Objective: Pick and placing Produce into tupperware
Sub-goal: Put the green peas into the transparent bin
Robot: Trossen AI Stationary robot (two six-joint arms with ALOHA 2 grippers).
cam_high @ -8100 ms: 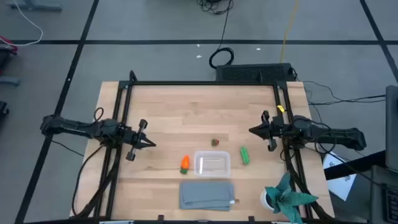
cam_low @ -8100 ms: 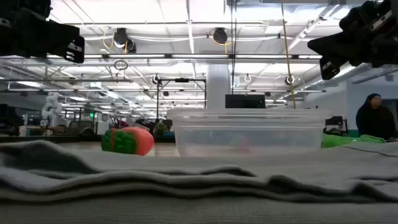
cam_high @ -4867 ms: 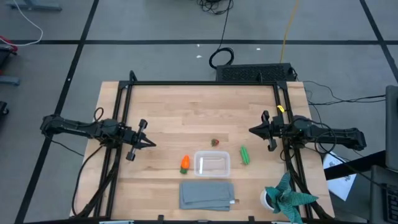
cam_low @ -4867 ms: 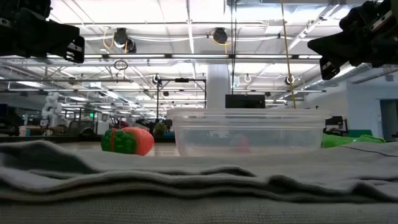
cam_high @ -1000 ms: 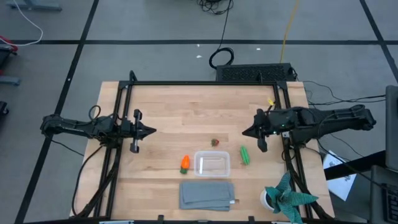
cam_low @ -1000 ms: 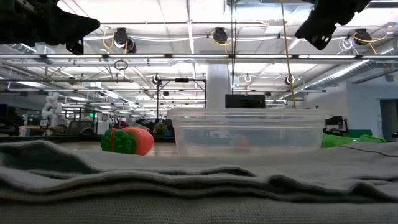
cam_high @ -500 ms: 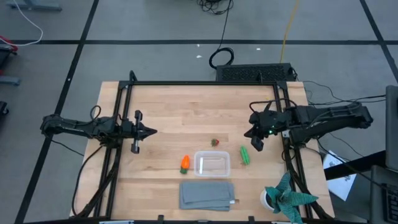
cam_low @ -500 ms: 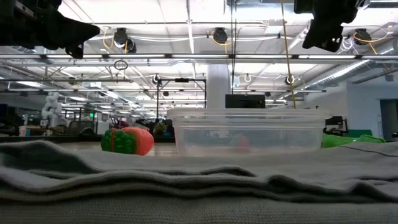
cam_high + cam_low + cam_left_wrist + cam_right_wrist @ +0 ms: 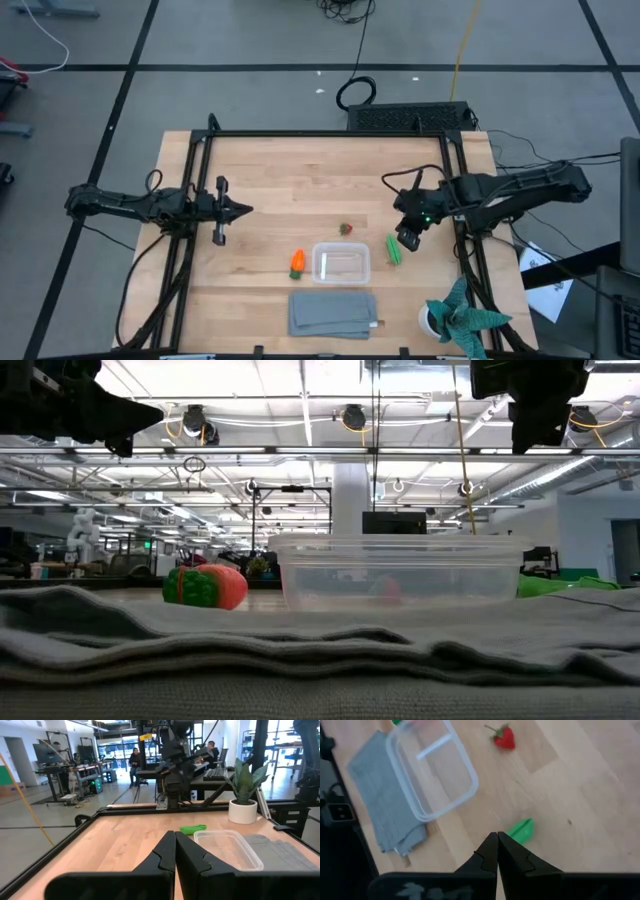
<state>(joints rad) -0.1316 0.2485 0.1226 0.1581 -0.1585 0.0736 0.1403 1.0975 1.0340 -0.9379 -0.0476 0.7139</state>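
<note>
The orange carrot with its green top (image 9: 297, 263) lies on the table left of the clear tupperware (image 9: 342, 263). The green pod (image 9: 394, 250) lies right of the tupperware, and the small red piece (image 9: 346, 229) lies behind it. My right gripper (image 9: 406, 238) is shut and tipped down, above the table just beyond the pod (image 9: 520, 830). My left gripper (image 9: 238, 210) is shut and empty at the table's left, above the wood. In the low view the carrot (image 9: 205, 587), the tupperware (image 9: 400, 572) and the pod (image 9: 545, 586) show behind the cloth.
A folded grey cloth (image 9: 333, 313) lies at the near edge in front of the tupperware. A potted plant (image 9: 455, 315) stands at the near right corner. Black frame rails (image 9: 195, 170) run along the table's sides. Bare wood (image 9: 320, 180) lies toward the far edge.
My right gripper has moved toward the table's near edge and down toward the green pod, tipping its fingers downward. The produce and the tupperware have stayed in place.
</note>
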